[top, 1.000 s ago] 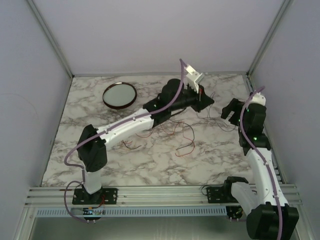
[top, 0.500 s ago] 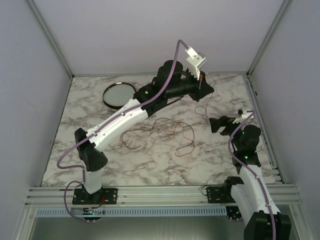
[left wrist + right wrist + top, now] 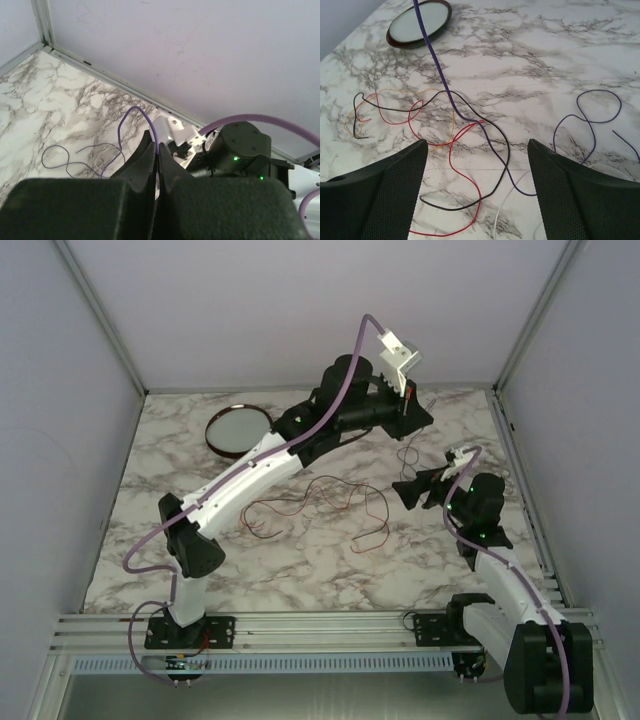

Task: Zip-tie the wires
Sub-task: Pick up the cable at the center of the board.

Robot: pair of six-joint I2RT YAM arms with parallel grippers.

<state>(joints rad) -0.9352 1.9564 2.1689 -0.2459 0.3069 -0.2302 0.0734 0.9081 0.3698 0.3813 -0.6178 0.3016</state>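
left wrist: left jaws clenched on a purple wire (image 3: 135,107); right jaws spread wide.

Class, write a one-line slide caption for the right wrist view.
Open right gripper hovers over tangled wires on marble table, round dish beyond.

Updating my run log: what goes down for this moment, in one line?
left tool: shut on purple wire, held high | right tool: open, over loose wires
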